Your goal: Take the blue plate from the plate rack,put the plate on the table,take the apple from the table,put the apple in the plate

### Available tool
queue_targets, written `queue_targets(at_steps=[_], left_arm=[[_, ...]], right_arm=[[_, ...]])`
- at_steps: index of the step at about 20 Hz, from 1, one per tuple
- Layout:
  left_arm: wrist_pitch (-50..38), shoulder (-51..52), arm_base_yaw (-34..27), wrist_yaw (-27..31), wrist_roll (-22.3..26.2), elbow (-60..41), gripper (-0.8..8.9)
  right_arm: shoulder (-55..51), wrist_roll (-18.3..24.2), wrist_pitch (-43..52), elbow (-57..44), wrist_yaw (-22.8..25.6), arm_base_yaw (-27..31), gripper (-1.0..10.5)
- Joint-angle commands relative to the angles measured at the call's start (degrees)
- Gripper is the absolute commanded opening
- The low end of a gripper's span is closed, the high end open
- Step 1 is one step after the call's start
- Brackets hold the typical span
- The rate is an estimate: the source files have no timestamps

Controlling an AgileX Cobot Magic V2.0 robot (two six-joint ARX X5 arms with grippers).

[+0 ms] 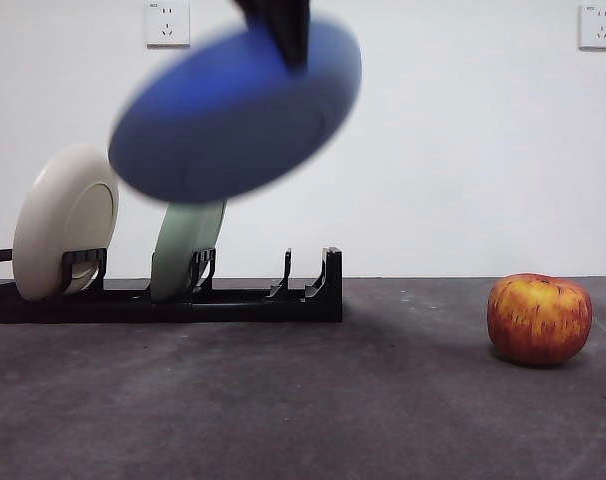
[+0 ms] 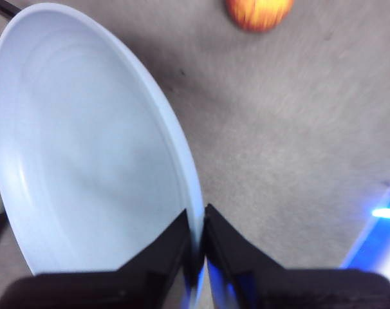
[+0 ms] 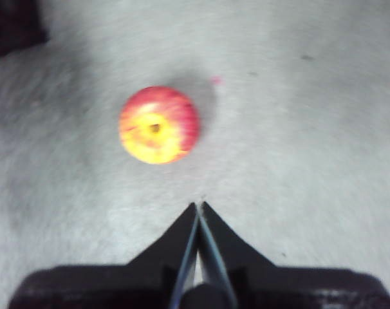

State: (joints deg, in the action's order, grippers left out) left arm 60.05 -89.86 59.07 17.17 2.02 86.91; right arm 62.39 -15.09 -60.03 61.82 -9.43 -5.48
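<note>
The blue plate [image 1: 233, 110] hangs tilted in the air above the plate rack [image 1: 163, 295], blurred by motion. My left gripper [image 1: 283, 35] comes down from the top edge and is shut on its rim; the left wrist view shows the jaws of the left gripper [image 2: 198, 241] pinching the plate [image 2: 85, 148] edge. The apple [image 1: 539, 318] sits on the table [image 1: 303, 400] at the right. In the right wrist view, my right gripper [image 3: 199, 212] hovers high above the apple [image 3: 159, 125], jaws shut and holding nothing.
A cream plate [image 1: 63, 220] and a pale green plate [image 1: 186, 245] stand upright in the rack's left slots. Two slots at the rack's right end hold nothing. Wall sockets [image 1: 167, 22] sit high on the white wall behind.
</note>
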Motion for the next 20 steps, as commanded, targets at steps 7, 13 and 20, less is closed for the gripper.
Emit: queue_targets(at_steps=[7,13,20], left_arm=[[-23.91,-0.35,0.5,0.63,2.16,-27.3,-0.09],[-25.44,-4.26,0.59,-5.88,5.14,-27.65,-0.09],[-26.36,-11.32,1.27,-13.33,3.96,-27.63,0.4]], right_arm=[[2.14,4.61,8.07,0.24,3.52,-8.5,0.0],[10.91,3.43,11.65,0.24,4.94,-11.93,0.6],[20.02,3.08,17.09,0.24,8.87,-13.7,4.5]])
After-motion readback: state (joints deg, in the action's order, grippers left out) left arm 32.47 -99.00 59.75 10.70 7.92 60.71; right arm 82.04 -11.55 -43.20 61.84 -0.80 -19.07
